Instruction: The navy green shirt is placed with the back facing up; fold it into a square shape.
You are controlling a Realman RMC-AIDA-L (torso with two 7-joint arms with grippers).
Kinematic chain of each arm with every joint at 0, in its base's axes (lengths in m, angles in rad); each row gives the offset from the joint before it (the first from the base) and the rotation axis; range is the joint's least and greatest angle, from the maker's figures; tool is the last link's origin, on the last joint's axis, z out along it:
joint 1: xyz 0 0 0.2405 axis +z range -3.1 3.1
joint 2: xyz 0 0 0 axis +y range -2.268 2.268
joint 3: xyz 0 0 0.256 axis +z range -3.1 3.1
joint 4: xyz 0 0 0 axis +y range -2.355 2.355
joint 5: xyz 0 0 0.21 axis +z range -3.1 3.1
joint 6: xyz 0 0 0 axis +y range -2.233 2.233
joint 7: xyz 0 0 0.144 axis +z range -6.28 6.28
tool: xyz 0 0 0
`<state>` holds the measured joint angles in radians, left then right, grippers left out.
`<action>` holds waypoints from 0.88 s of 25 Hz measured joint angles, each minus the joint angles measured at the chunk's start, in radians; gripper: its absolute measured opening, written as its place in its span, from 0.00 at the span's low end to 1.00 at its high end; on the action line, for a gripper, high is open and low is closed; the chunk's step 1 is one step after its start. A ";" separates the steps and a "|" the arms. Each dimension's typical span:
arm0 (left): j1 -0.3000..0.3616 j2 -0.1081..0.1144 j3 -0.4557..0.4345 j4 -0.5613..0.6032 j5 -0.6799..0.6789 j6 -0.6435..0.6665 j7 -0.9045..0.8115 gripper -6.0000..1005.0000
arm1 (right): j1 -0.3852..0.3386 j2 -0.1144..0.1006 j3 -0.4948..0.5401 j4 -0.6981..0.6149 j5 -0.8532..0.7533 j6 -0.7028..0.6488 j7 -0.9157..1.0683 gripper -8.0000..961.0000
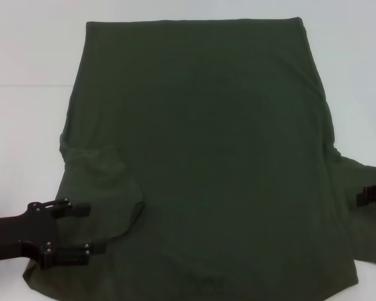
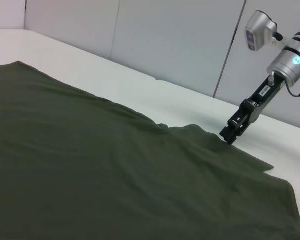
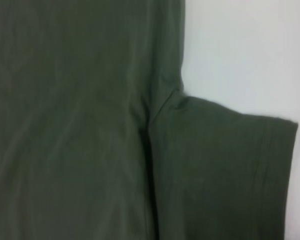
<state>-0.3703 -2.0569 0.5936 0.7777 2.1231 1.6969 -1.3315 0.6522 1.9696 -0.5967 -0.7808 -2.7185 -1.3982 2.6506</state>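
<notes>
Head view is showing the navy green shirt (image 1: pixel 207 157) lying spread flat on the white surface (image 1: pixel 25 125), plain side up, filling most of the picture. Its long axis is running away from the robot: the straight edge is lying at the far end, while the right sleeve is spreading out at the near end and the left one is folded in over the shirt. No lettering, label or brand is readable on the cloth in any view.

The left hand (image 1: pixel 88 229) is sitting low over the shirt's left sleeve, its black fingers (image 1: pixel 78 206) standing apart and pointing in toward the shirt's middle, with the rumpled, partly folded-in sleeve cloth just ahead of them and beneath them.

The right hand (image 1: pixel 375 193) is showing only at the right border of the head view, over the right sleeve. In the left wrist view the right hand (image 2: pixel 229 136) is pointing steeply down with its tip touching the sleeve edge where the cloth is rising in a small ridge; whether its fingers are apart or clamped on the fabric, I cannot tell.

Right wrist view is looking down on the right sleeve (image 3: pixel 220 170) lying flat against the surface, its hem straight.
</notes>
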 joint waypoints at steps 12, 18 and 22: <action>0.002 0.000 0.000 0.002 -0.001 0.002 -0.012 0.88 | 0.004 -0.007 -0.009 0.002 0.000 0.004 -0.001 0.89; -0.001 0.000 0.000 0.003 -0.001 0.004 -0.013 0.88 | -0.006 -0.014 -0.009 0.002 -0.001 0.001 -0.002 0.89; -0.004 0.000 0.000 0.003 0.000 0.005 -0.014 0.88 | -0.006 -0.014 -0.011 0.002 -0.001 0.001 -0.003 0.89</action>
<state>-0.3746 -2.0569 0.5937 0.7807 2.1226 1.7014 -1.3451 0.6461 1.9560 -0.6072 -0.7792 -2.7198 -1.3972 2.6476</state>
